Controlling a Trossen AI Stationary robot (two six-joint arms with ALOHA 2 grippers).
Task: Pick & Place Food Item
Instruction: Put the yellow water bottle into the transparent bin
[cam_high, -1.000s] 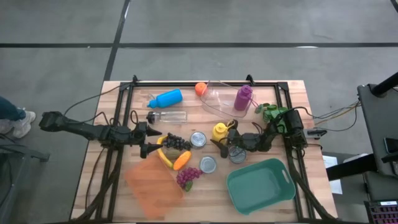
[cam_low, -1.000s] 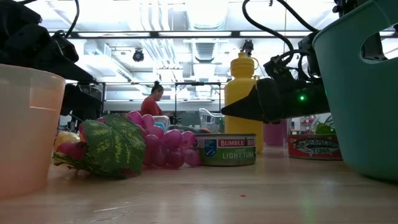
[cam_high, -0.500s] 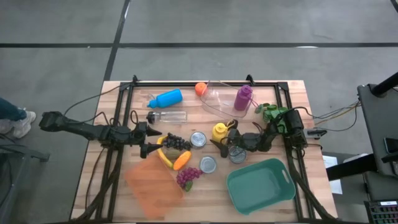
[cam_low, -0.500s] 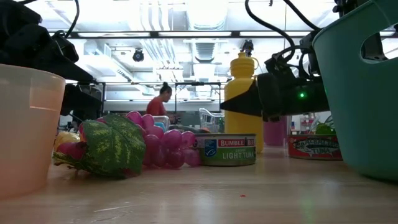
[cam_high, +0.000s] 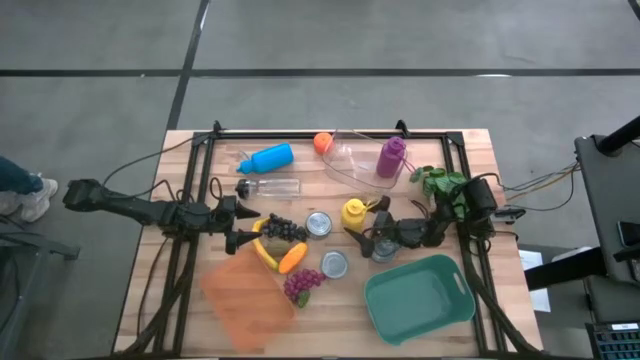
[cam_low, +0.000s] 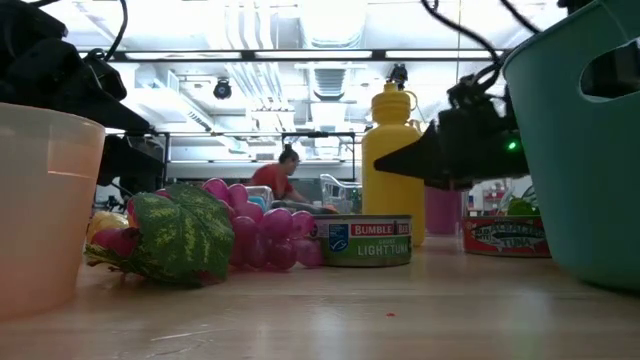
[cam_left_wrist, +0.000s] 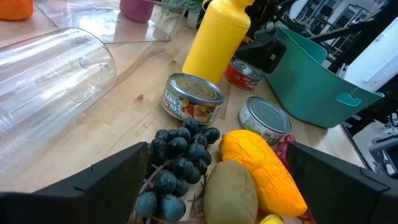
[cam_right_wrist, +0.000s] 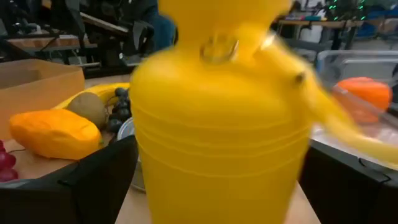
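A yellow bottle stands upright among three tins. My right gripper is open and level at the bottle's right near side; in the right wrist view its fingers stand on either side of the bottle, apart from it. Dark grapes, a brown fruit and an orange mango lie on the table ahead of my open left gripper, which touches nothing. Purple grapes lie beside the orange board.
A teal basket stands at the near right. At the back are a clear tray with a purple bottle, a blue bottle, a clear bottle and an orange fruit. Green leaves lie at the right.
My right gripper has drawn back a little toward the table's right edge, away from the yellow bottle, staying level. The bottle and the tins stand where they were.
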